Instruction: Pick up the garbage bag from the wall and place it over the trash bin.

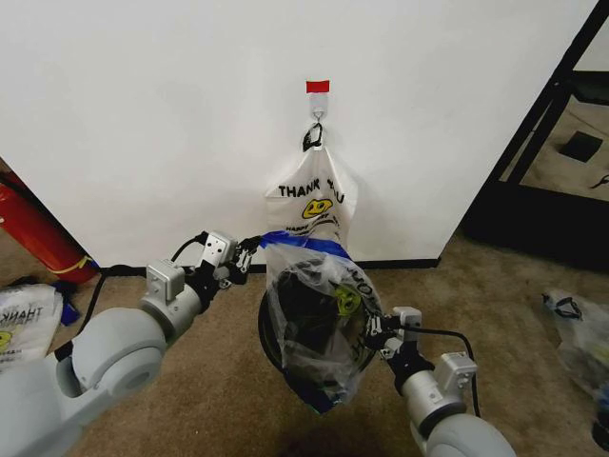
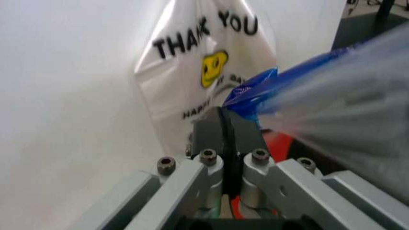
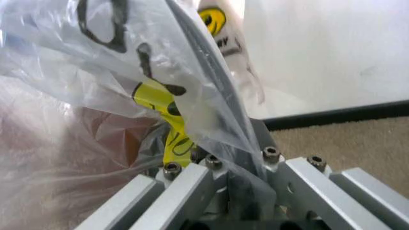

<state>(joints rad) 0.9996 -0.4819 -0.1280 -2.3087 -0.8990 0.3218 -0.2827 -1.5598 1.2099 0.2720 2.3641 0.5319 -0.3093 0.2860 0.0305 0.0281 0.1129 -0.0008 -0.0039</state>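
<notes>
Fingers: left gripper (image 2: 225, 125) pinching garbage bag (image 1: 319, 324) | right gripper (image 3: 240, 158) pinching it

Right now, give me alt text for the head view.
Both grippers, left and right, hold a clear garbage bag with blue edges stretched over the trash bin, below a white "THANK YOU" bag hanging on the wall.

hung bag (image 1: 309, 200): you can read "THANK YOU", black, above yellow smiley; smaller line under it illegible
floor bag at 9 o'clock (image 1: 24, 319): "THANK", partly cut off
garbage bag (image 1: 324, 314): black lettering unreadable
</notes>
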